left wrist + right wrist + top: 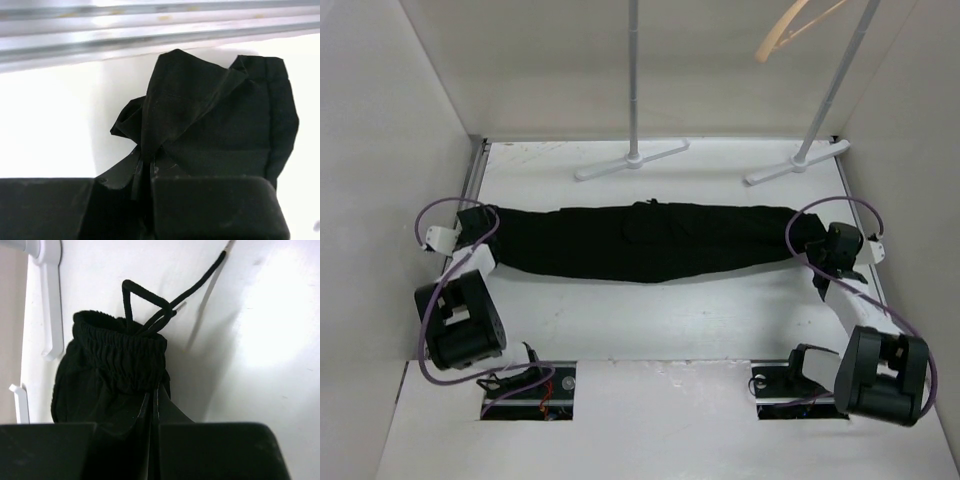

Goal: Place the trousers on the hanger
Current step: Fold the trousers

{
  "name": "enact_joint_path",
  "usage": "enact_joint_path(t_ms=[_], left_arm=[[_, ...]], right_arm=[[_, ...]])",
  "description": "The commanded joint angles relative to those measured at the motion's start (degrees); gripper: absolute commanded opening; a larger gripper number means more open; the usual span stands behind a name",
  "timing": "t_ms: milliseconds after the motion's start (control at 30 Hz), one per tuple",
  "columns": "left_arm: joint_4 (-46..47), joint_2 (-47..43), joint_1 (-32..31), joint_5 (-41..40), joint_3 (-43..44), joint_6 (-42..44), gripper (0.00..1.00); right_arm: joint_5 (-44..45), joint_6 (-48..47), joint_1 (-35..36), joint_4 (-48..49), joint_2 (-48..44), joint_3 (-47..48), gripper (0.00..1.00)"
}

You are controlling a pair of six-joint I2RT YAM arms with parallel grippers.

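Observation:
The black trousers [640,240] lie stretched left to right across the white table. My left gripper [478,222] is shut on the leg end of the trousers [210,120], fabric pinched between its fingers [125,172]. My right gripper [817,246] is shut on the elastic waist end [120,350], whose drawstring [145,300] trails over the table. The pale wooden hanger [790,30] hangs from the rack at the top right, well beyond the trousers.
Two white rack poles [634,80] [840,75] stand on T-shaped feet [632,160] [798,162] behind the trousers. White walls enclose the table on left, right and back. A metal rail [150,35] runs along the left edge.

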Motion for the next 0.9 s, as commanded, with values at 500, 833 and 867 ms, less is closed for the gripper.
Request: enact_joint_path(t_ms=[500, 833, 867], left_arm=[[-10.28, -35.56, -7.62, -9.56, -3.35, 4.05, 0.89], [6.14, -22.94, -50.85, -4.74, -5.71, 6.53, 0.71], [7.81, -21.0, -53.23, -3.95, -5.45, 6.61, 0.71]], right_arm=[[6.3, -1.99, -3.29, -3.93, -6.66, -4.06, 0.89], [6.66, -3.13, -3.56, -1.99, 0.29, -2.92, 0.8], [6.74, -3.04, -3.56, -2.43, 0.9, -2.31, 0.78]])
